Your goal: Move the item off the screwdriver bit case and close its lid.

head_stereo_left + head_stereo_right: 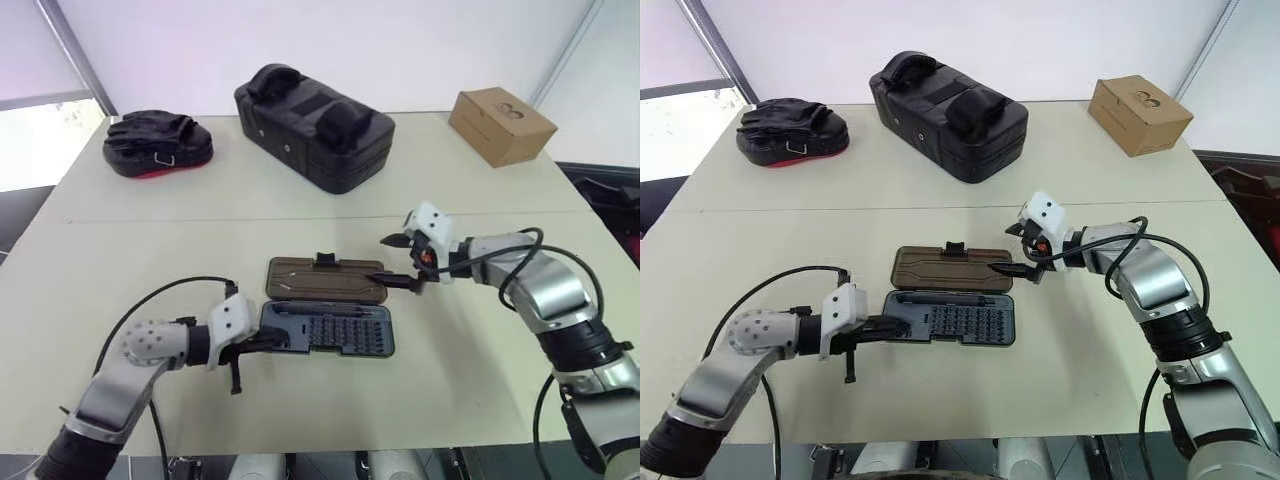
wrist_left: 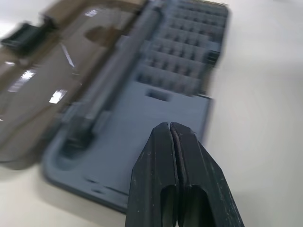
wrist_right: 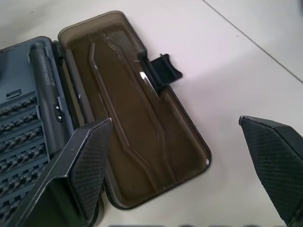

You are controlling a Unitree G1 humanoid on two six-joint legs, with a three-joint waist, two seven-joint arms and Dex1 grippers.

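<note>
Nearest the robot, the left gripper (image 1: 262, 342) has its fingers (image 2: 176, 179) pressed together on nothing, the tips at the near-left corner of the screwdriver bit case (image 1: 335, 331). My reading is that it steadies or nudges the tray there, not grips it. The case lies open on the tabletop (image 1: 480, 360), its dark grey tray full of rows of bits, with a long driver handle (image 3: 45, 80) in the slot beside the hinge. I see no loose item resting on the tray or lid, so that part of the task looks done and the closing remains.

Just behind the tray, the lid (image 1: 325, 280) lies flat and fully folded back, its small black tab (image 1: 325, 260) on the far edge. The right gripper (image 1: 404, 262) hovers over the lid's right end with fingers (image 3: 87, 156) spread wide and empty, placed, I judge, to catch that end and swing it over the tray.

Farther back sit a big black padded bag (image 1: 313, 125), a black glove-like bundle (image 1: 157, 143) with a red underside (too small to name surely) and a cardboard box (image 1: 501, 125). The left wrist view is blurred, so actual contact between fingertips and tray is hard to confirm.
</note>
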